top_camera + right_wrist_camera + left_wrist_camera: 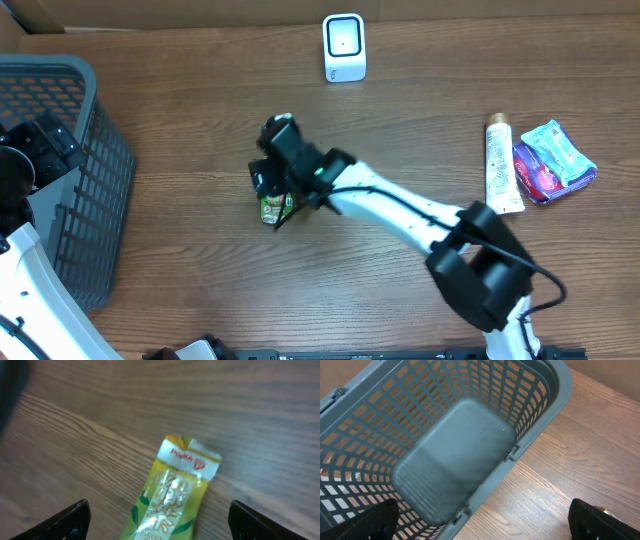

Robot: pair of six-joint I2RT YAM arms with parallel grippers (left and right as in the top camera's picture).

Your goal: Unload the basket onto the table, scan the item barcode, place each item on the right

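Right gripper (160,516) agape, green packet (175,491) (seemingly tea) on table (150,405)

A: Far left of the table (200,300)?
B: Basket (95,170), hard against the left edge. Left gripper (482,527) above its rim, partly over the basket, partly over bare table.
A: Back edge?
B: Scanner (344,47), near the middle of the back. Well apart from everything else.
A: Centre?
B: Sachet (272,208), flat on the table, in front of the scanner and a little left. Right gripper (159,525) directly above it, fingers (65,520) on either side, not touching.
A: Right side?
B: Tube (503,165), lying front to back. Packets (555,160) just beside it, on its right.
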